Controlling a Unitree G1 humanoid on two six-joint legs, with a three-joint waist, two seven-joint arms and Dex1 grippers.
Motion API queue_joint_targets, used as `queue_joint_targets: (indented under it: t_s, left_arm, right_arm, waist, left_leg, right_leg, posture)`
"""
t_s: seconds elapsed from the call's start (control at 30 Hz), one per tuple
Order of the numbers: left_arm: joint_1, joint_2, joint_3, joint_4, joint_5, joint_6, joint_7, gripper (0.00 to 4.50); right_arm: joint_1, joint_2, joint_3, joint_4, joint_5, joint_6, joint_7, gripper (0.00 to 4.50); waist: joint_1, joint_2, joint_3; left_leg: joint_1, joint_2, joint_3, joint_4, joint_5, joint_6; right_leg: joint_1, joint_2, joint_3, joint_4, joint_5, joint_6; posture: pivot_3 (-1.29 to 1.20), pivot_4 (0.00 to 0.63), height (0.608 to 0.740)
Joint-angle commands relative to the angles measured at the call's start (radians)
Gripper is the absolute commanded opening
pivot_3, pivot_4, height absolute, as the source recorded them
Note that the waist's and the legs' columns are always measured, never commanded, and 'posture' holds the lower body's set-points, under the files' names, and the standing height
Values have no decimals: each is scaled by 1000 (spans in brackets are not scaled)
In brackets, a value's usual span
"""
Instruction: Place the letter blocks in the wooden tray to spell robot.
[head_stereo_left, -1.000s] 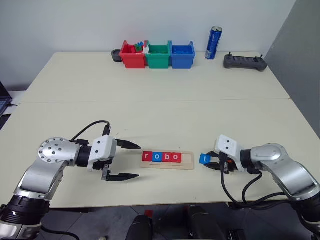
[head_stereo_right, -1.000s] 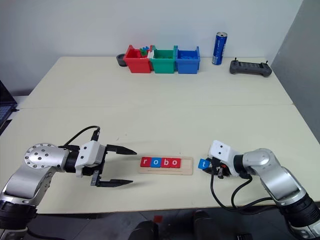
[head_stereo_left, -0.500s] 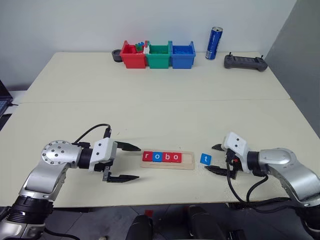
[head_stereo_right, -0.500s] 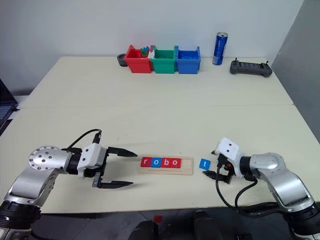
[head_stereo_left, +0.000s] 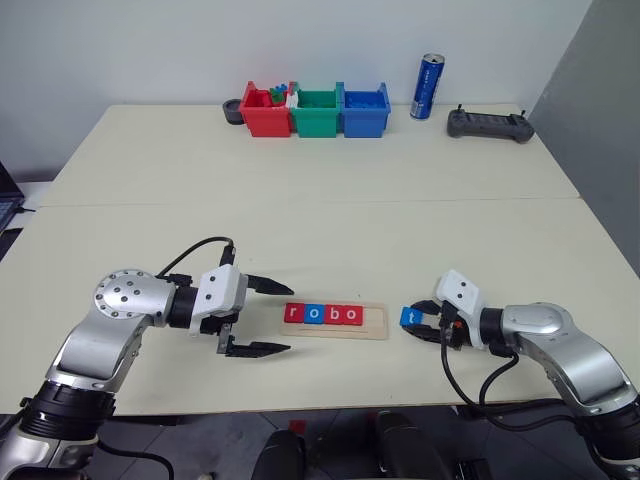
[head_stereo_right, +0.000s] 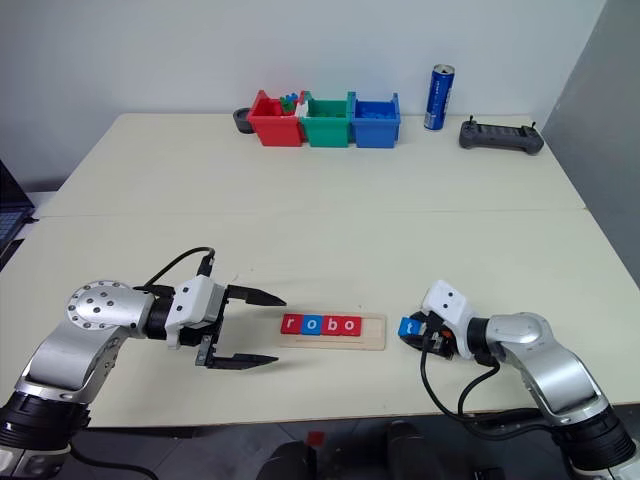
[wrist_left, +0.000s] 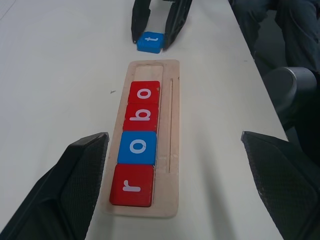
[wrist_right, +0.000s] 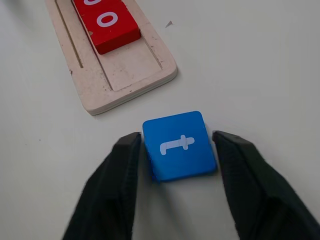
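Table (head_stereo_left: 300, 200): t block (wrist_right: 179, 145) between right pincer (wrist_right: 176, 165) fingers.

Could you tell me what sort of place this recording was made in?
Probably a robotics lab or test room. A plain pale table stands against a bare white wall, carrying sorting bins, a drinks can and a handheld controller, with a staged letter-block tray near the front edge.

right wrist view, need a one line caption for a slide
Right claw closing around the blue t block, just off the wooden tray end.
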Motion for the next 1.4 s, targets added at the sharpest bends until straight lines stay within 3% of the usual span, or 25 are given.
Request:
queue_joint_targets:
  t_s: [0.03,0.23,0.63,0.93,1.4]
  left_arm:
    - [17,17,30,-8,-9,-22,-5,4500]
    - [44,20,42,16,-4,-57,-12,4500]
    - [60,26,42,-46,-13,-28,22,4500]
    - [67,33,49,-60,-20,-14,31,4500]
    - [84,16,44,73,0,-145,-9,4500]
  right_arm:
    - [-16,-18,3,-34,18,1,27,1446]
    - [-95,-11,58,-145,56,84,47,1449]
    - [-243,18,227,-49,-44,76,39,1449]
    - [-262,25,241,-16,-62,58,57,1449]
    - [-285,41,251,14,-77,47,80,1449]
  waist:
    - [0,0,0]
    - [-1,0,0]
    - [0,0,0]
    - [0,0,0]
    - [-1,0,0]
  left_leg:
    - [0,0,0,0,0,0]
    - [0,0,0,0,0,0]
    - [-1,0,0,0,0,0]
    - [-1,0,0,0,0,0]
    - [-1,0,0,0,0,0]
  right_leg:
    - [0,0,0,0,0,0]
    - [0,0,0,0,0,0]
    - [0,0,0,0,0,0]
    - [0,0,-1,0,0,0]
    - [0,0,-1,0,0,0]
  posture:
    - [0,150,740]
    - [0,150,740]
    - [0,150,740]
    - [0,150,740]
    - [0,150,740]
